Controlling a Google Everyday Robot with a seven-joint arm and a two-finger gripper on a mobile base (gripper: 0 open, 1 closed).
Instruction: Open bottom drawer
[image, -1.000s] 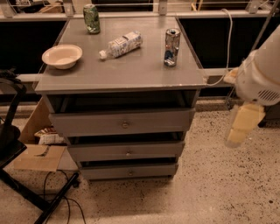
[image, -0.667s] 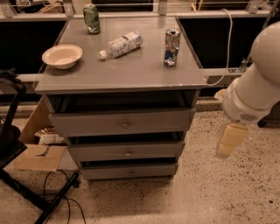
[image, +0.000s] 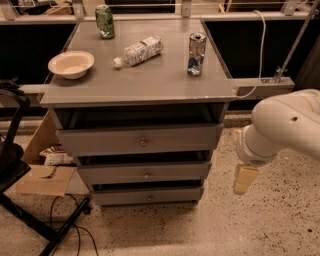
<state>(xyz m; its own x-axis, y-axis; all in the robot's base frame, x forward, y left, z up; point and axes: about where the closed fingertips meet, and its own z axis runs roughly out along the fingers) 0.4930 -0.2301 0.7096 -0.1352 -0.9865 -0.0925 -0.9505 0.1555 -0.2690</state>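
The grey cabinet has three drawers. The bottom drawer (image: 147, 196) has the slimmest front and a tiny round metal knob (image: 149, 198); it sits near the floor, pushed in about level with the drawers above. The middle drawer (image: 145, 173) and the tall top drawer (image: 140, 140) are above it. My white arm (image: 285, 127) comes in from the right. My gripper (image: 245, 179) hangs down, cream-coloured, to the right of the cabinet at the height of the lower drawers, apart from it.
On the cabinet top (image: 150, 80) stand a white bowl (image: 71, 63), a lying plastic bottle (image: 138, 50), a tall can (image: 197, 54) and a green can (image: 105, 21). A cardboard box (image: 42, 165) and black stand legs (image: 30, 220) are at the left. Speckled floor lies in front.
My arm has swung down and left, toward the cabinet's right side, bringing the gripper lower. The drawers have not moved.
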